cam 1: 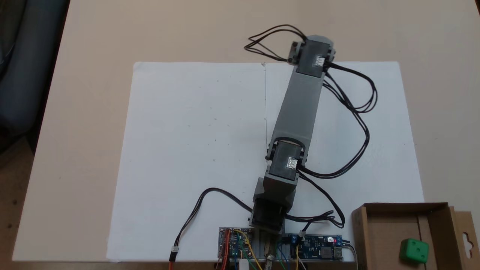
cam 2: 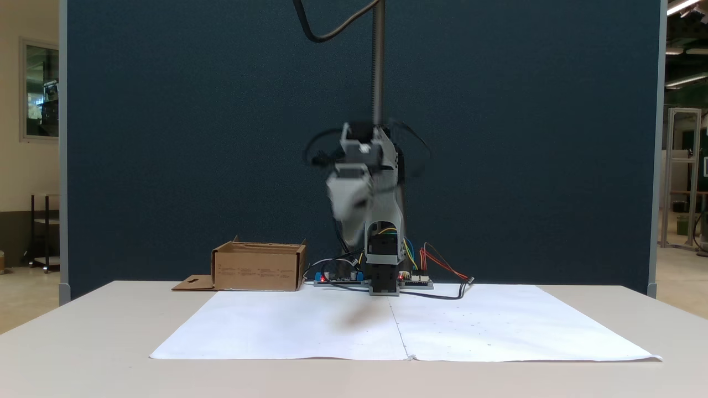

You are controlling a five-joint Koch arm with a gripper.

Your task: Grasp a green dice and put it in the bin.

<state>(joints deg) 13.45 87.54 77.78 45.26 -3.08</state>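
The green dice (cam 1: 414,250) lies on the floor of the bin (cam 1: 405,207), a shallow brown cardboard box at the lower right of a fixed view. The same bin (cam 2: 259,272) stands left of the arm's base in a fixed view from the front, where its walls hide the dice. The grey arm (cam 1: 300,101) reaches out over the white paper, well away from the bin. My gripper (cam 2: 344,207) hangs folded under the arm, high above the paper, as a motion-blurred pale shape. Its jaws cannot be made out, and nothing green is near it.
Two white paper sheets (cam 1: 195,150) cover the middle of the beige table (cam 1: 93,37). Circuit boards (cam 1: 318,249) and loose black cables (cam 1: 356,112) sit by the arm's base (cam 2: 384,276). The box's slotted flap (cam 1: 467,236) sticks out sideways. A dark blue partition (cam 2: 525,138) stands behind the table.
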